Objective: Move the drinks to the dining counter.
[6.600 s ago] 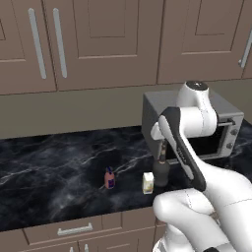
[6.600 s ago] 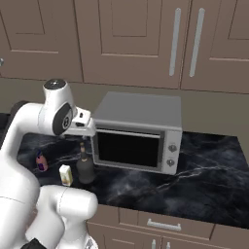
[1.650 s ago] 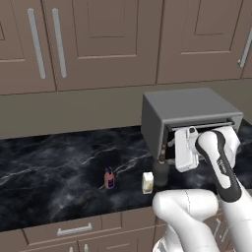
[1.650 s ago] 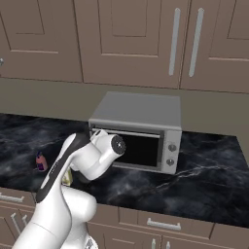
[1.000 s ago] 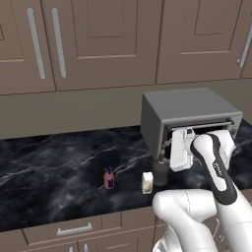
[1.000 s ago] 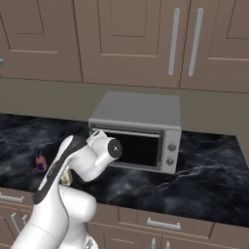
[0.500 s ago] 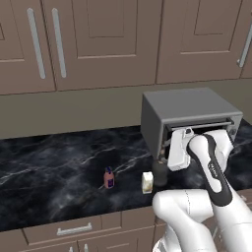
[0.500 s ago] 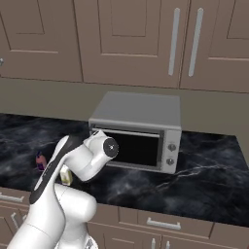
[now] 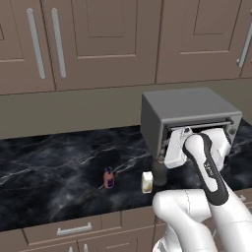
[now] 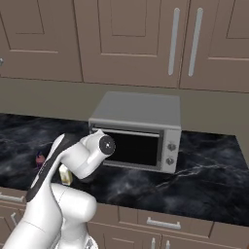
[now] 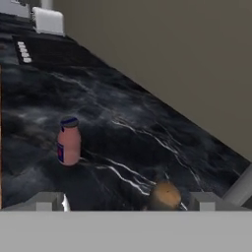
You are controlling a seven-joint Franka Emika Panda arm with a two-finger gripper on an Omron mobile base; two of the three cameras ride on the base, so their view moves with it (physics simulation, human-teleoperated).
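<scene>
Bottle (image 11: 165,195) between open hand (image 11: 130,201) fingertips

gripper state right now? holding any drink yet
gripper: open, holding nothing; it hangs just above the brown bottle top.

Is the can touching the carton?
Apart. The left base view shows bare black counter between the can and the carton.

Black white-veined worktop (image 9: 59,167), grey toaster oven (image 10: 141,127), brown cabinets (image 9: 98,39), cream carton (image 9: 146,181), pink can (image 9: 109,177).
</scene>
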